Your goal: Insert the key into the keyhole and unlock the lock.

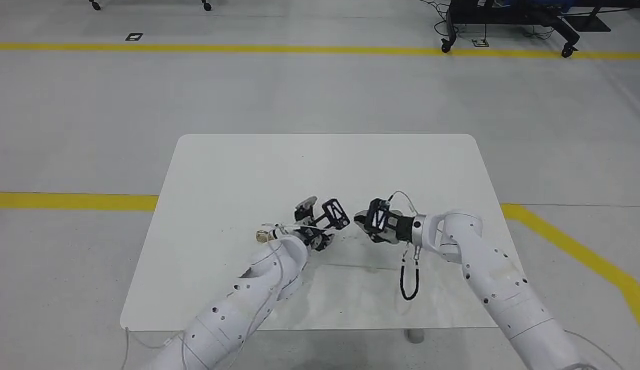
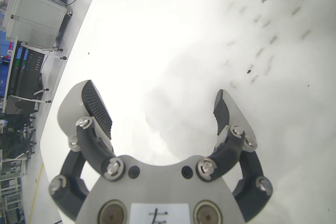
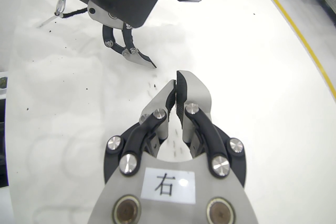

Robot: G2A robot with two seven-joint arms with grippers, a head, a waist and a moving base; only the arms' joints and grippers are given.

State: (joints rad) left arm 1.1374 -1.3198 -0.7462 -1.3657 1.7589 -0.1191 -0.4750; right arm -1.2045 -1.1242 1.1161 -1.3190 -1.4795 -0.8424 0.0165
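Tabletop [image 1: 300, 165] in white, left claw [image 2: 155, 89] spread wide above it, right claw [image 3: 176, 82] pinched closed close by

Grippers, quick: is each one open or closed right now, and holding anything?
Left gripper: open, holding nothing.
Right gripper: closed, with nothing to be seen in its grip.

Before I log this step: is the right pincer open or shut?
Shut. The right pincer has its pads pressed together, with nothing seen between them.
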